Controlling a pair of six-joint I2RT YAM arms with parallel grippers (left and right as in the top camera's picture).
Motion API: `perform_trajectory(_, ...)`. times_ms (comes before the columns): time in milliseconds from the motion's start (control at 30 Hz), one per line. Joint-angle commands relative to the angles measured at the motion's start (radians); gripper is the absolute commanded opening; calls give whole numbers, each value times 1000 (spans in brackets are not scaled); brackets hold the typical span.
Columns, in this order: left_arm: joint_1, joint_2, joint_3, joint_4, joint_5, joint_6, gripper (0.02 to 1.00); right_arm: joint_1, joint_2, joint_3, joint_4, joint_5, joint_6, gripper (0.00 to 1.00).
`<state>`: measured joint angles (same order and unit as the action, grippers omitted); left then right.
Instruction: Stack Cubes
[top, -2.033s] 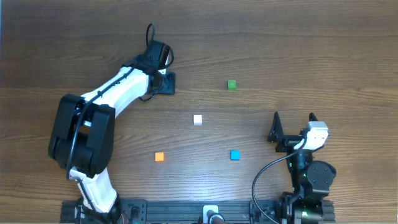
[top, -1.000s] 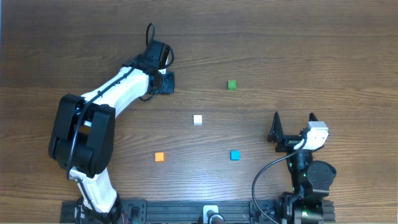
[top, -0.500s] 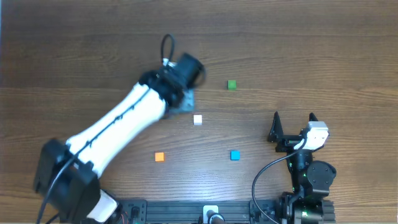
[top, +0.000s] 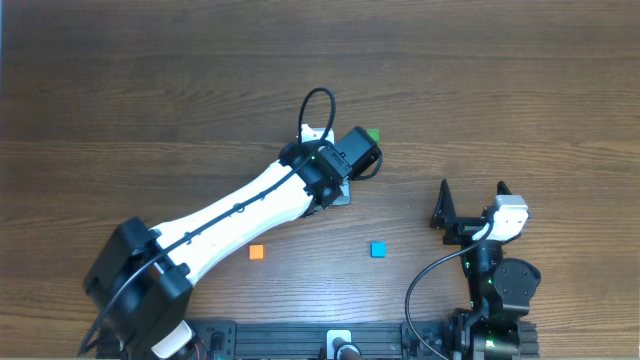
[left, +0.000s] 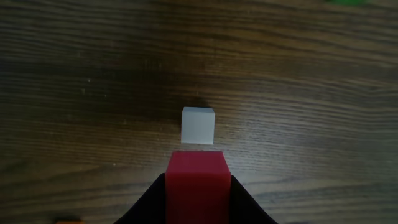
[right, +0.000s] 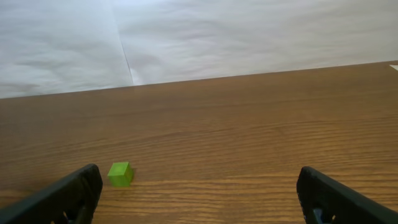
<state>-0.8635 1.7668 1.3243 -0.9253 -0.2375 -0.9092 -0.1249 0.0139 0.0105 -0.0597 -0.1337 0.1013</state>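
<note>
your left arm stretches from the lower left of the top view up across the middle of the wooden worktop (top: 520, 80). its left gripper (left: 198, 200) is clamped on a red cube (left: 198, 174), one dark finger pressed to each side of it. in the left wrist view a white cube (left: 198, 126) sits on the wood just beyond the red cube and in line with it. the two cubes are close but apart. how high the red cube is above the wood cannot be told.

in the top view a green cube (top: 374, 134) shows just past the left wrist, partly hidden by it. an orange cube (top: 256, 252) lies beside the left forearm, nearer the bases. a blue cube (top: 377, 249) lies between the two arms, well apart from the orange one.

your right arm is folded close to its base at the right. the right gripper (top: 470, 205) has its fingers spread wide and holds nothing. its wrist view looks across the worktop to the green cube, with a pale wall (right: 249, 37) behind.
</note>
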Motion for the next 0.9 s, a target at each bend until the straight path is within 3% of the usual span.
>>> perform_trajectory(33,13,43,3,29,-15,-18,40,1,-9,-5,-2,-15,-2,989)
perform_trajectory(900,30,131,-54,134,31,-8,38,1,-9,-5,-2,-15,-2,993)
